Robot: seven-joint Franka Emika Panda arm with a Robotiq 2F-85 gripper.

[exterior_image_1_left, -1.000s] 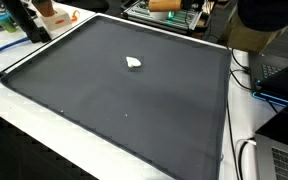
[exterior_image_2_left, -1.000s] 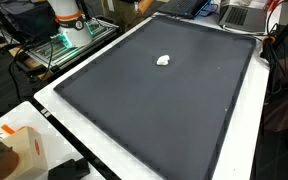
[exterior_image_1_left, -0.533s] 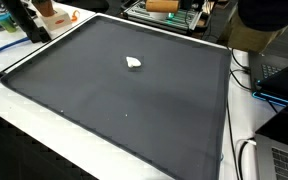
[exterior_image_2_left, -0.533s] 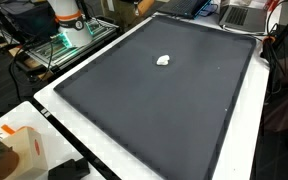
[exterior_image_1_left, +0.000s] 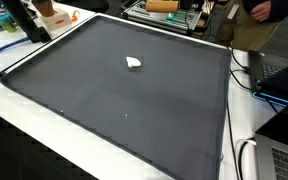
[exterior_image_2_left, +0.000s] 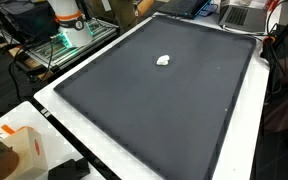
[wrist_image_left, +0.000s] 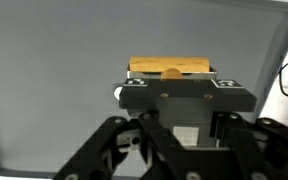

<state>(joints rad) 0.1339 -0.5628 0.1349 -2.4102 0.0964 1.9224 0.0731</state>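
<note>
My gripper [wrist_image_left: 184, 128] shows only in the wrist view, high over the dark grey mat [wrist_image_left: 54, 80]. Its black linkages stand on either side of a dark boxy block [wrist_image_left: 184, 95] with white marker labels at its corners, and the jaws look shut on it. A wooden piece [wrist_image_left: 172, 68] sticks out beyond the block. A small crumpled white scrap [exterior_image_1_left: 134, 63] [exterior_image_2_left: 164, 60] lies on the mat [exterior_image_1_left: 134, 110] [exterior_image_2_left: 154, 100]; the same white scrap [wrist_image_left: 118, 94] peeks out at the block's left edge. The arm is outside both exterior views.
The robot's white base [exterior_image_2_left: 69, 18] stands on a green-lit rack [exterior_image_2_left: 64, 45] behind the mat. A person [exterior_image_1_left: 259, 20] stands at one corner. Cables and laptops [exterior_image_1_left: 279, 80] line one side; an orange-and-white box [exterior_image_2_left: 19, 150] and a black stand [exterior_image_1_left: 24, 20] sit past the mat's edges.
The person by the mat's corner has shifted, with lighter clothing showing there now. The scrap and the mat are unchanged.
</note>
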